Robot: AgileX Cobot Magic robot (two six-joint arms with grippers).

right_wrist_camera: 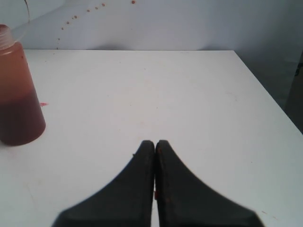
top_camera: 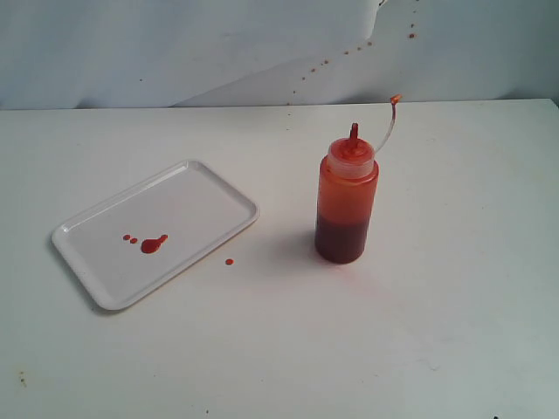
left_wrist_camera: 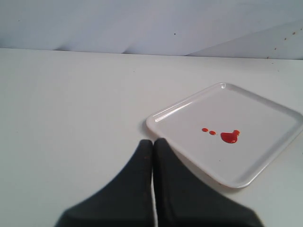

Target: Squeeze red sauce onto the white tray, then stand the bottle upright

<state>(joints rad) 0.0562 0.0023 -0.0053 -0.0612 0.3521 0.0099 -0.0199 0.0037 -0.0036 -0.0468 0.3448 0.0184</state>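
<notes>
My left fingers (left_wrist_camera: 139, 170), pressed together, beside the white plastic tray (left_wrist_camera: 265, 120) of glossy red sauce (left_wrist_camera: 229, 137). My right fingers (right_wrist_camera: 139, 170) likewise, near the upright orange-red squeeze bottle (right_wrist_camera: 16, 104).

resembled a lab test bench, plain white table (top_camera: 437, 332), creased pale backdrop (top_camera: 175, 44) at 12 o'clock, brown specks (top_camera: 411, 36) on it

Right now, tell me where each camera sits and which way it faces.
Exterior: high off the arms, looking down on table, tray, sauce and upright bottle; no robot part shows.
Left wrist: low behind its shut jaws, facing the tray.
Right wrist: low behind its shut jaws, facing table, bottle at one edge.
Shared: exterior and left wrist both show the sauce.
</notes>
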